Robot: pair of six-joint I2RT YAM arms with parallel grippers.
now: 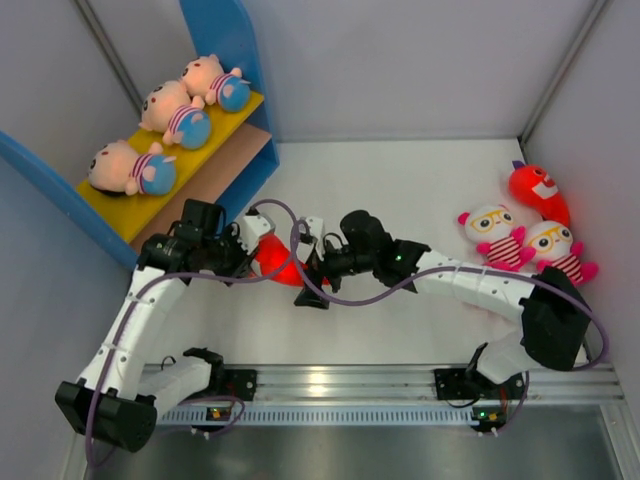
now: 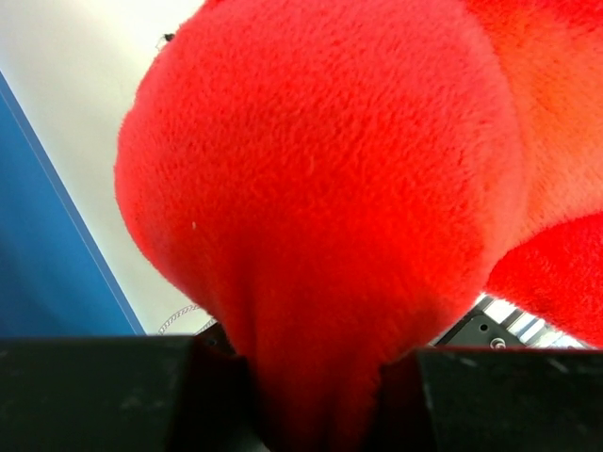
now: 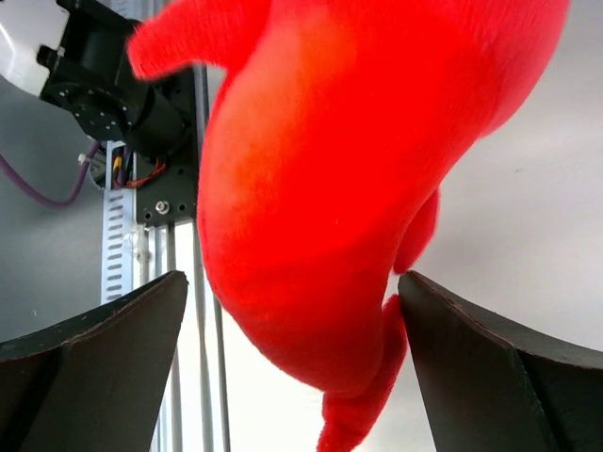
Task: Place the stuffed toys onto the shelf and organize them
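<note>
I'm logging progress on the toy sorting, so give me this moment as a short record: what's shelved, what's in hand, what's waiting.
shelved: three peach dolls lying on the yellow upper board
left gripper: shut on red creature, plush pinched
right gripper: open, fingers either side of that toy
waiting on table: two owls, second red creature, far right

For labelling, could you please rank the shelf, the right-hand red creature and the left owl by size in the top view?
1. shelf
2. red creature and left owl: they look alike, so unranked.
</note>
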